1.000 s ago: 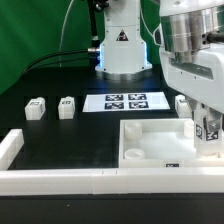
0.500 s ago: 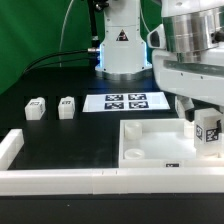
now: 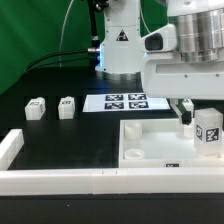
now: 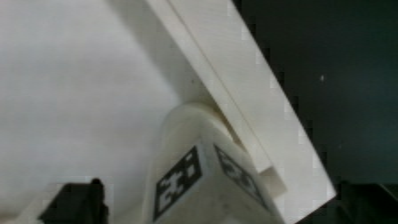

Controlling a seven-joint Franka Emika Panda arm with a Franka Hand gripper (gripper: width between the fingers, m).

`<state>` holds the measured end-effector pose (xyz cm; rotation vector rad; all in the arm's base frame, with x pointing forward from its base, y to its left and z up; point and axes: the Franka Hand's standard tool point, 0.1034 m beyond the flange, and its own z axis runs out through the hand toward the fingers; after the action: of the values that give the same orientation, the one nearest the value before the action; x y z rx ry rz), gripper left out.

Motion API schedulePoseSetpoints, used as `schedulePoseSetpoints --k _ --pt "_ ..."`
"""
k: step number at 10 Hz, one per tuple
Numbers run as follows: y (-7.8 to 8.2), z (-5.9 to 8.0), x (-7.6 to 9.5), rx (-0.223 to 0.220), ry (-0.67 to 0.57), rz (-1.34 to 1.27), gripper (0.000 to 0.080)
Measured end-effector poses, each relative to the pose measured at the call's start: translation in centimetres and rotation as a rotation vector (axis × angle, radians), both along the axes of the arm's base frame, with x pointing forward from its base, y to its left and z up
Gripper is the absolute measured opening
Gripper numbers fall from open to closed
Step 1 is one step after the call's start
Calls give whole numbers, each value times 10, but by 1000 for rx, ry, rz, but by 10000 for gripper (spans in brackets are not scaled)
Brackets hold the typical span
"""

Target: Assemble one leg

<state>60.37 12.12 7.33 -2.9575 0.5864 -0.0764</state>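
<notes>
One leg, a small white block with a marker tag, stands upright in the near corner of the large white tray at the exterior view's right. My gripper hangs over it, one dark finger just beside the leg. In the wrist view the leg points away from the camera onto the tray next to its rim. Both fingertips flank the leg with a visible gap on each side. The gripper looks open around the leg.
Two more legs lie at the exterior view's left. The marker board lies in the middle behind the tray. A white L-shaped rail runs along the front edge. The robot base stands at the back.
The hand has opened and turned above the leg, uncovering the leg's tag face. The leg has stayed in the tray corner.
</notes>
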Motion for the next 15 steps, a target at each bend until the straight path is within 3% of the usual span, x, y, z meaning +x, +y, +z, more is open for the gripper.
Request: schedulePoseSetpoints --k 2,5,7,9,10,15 --pt "1 1 1 -55 -33 293 649" --pt "-5 1 3 -81 -62 576 649" --pt "-5 1 3 -78 -60 554 649" --pt "-5 1 3 -78 -59 554 376" --pt "-5 1 3 -79 -59 553 290" --pt "-6 1 3 -75 -55 512 290"
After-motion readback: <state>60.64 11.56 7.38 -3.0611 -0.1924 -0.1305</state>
